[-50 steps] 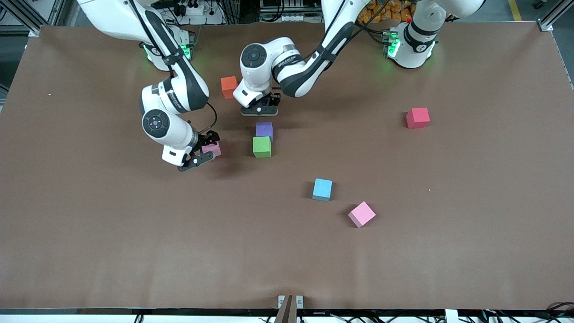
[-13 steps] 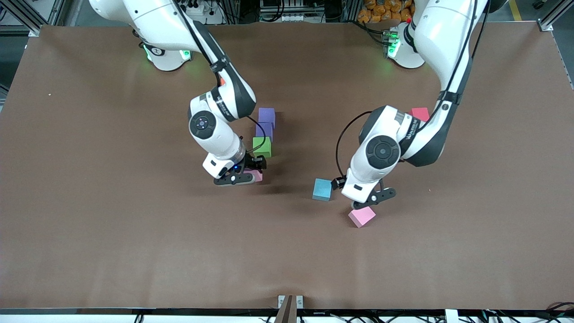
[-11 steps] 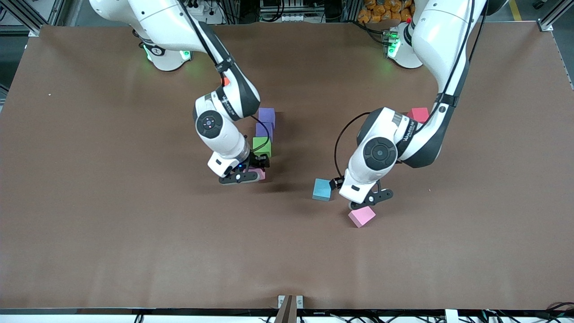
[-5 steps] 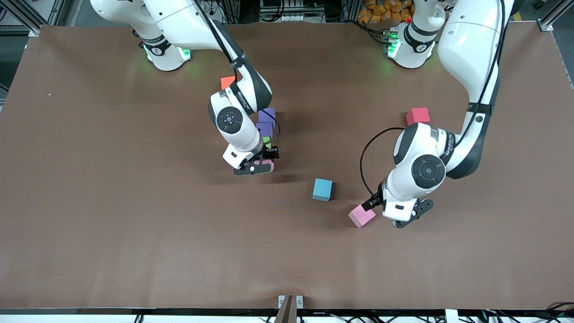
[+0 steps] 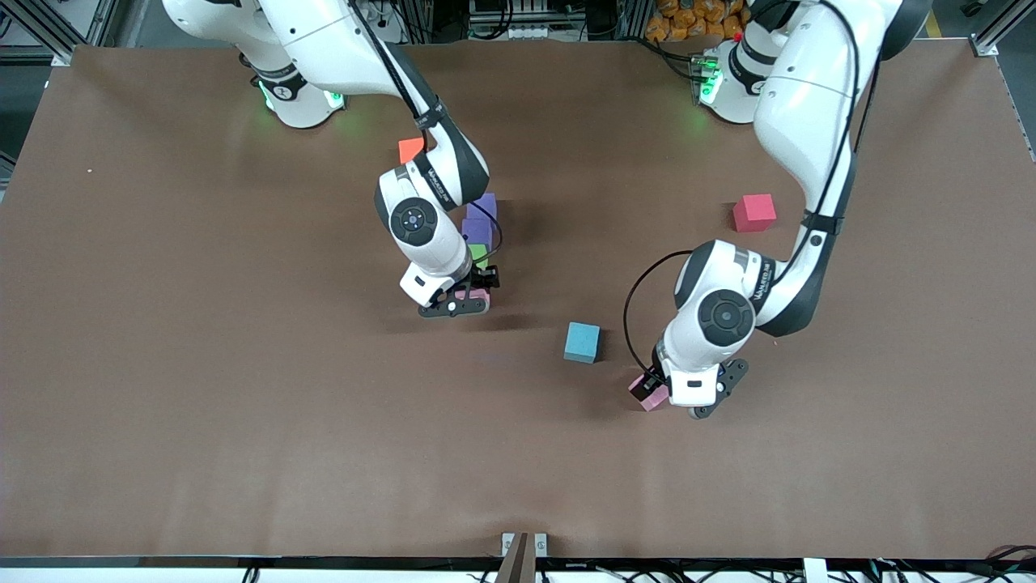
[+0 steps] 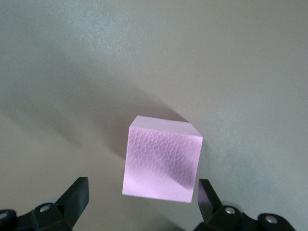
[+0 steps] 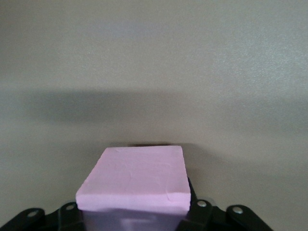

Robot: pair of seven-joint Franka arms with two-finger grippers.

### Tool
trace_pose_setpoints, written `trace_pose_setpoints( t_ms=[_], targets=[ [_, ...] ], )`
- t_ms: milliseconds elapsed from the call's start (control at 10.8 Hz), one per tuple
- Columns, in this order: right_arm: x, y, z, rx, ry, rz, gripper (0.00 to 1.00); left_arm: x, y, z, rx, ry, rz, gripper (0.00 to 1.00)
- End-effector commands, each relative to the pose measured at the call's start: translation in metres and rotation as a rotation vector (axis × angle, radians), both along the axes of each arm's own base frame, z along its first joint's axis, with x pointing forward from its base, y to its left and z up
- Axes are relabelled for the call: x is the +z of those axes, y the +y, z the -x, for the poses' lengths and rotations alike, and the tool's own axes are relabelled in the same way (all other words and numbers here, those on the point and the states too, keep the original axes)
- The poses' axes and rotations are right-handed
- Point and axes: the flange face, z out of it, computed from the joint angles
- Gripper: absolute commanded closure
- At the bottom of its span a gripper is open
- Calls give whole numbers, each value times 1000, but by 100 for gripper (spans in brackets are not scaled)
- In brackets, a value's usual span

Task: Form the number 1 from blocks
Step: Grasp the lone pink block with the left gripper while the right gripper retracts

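Two purple blocks [image 5: 484, 206] [image 5: 476, 231] and a green block [image 5: 480, 254] lie in a short row mid-table, partly hidden by the right arm. My right gripper [image 5: 461, 301] [image 7: 134, 216] is opening around a pink block [image 5: 480, 296] [image 7: 134, 178], low at the row's end just nearer the camera than the green block. Nearer the camera, toward the left arm's end, a second pink block [image 5: 649, 398] [image 6: 162, 163] rests on the table. My left gripper [image 5: 677, 393] [image 6: 142, 204] is open above it, not touching.
A light blue cube [image 5: 582, 341] sits between the two grippers, close to the left one. A red cube [image 5: 753, 212] lies toward the left arm's end. An orange cube [image 5: 410, 149] shows beside the right arm's forearm.
The left gripper has swung from near the purple blocks to above the loose pink block. The right gripper with its pink block has moved over to the green block.
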Motion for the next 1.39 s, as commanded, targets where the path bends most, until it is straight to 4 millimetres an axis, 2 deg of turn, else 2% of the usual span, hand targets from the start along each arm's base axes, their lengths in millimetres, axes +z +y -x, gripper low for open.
trace_pose_setpoints(
  t_ms=[0, 185, 463, 648, 925, 1110, 1296],
  targets=[
    [6, 0, 0, -27, 4, -12, 0, 3, 8, -11, 21, -34, -27, 0],
    [43, -13, -11, -49, 7, -41, 0, -1, 10, -15, 24, -60, -23, 0],
    [121, -70, -37, -94, 60, -72, 0, -6, 7, -19, 20, -105, -2, 0],
    [157, -114, -48, -68, 69, -48, 0, -12, 1, -19, 12, -105, -1, 0],
    [199, -176, -55, 34, 62, 43, 0, -31, -7, -13, -11, -84, -11, 0],
    [219, -218, -58, 29, 84, 49, 0, -33, -7, -12, -48, -80, -13, 0],
    [237, -248, -64, 8, 68, 34, 0, -34, -6, -12, -72, -80, -16, 0]
  ],
)
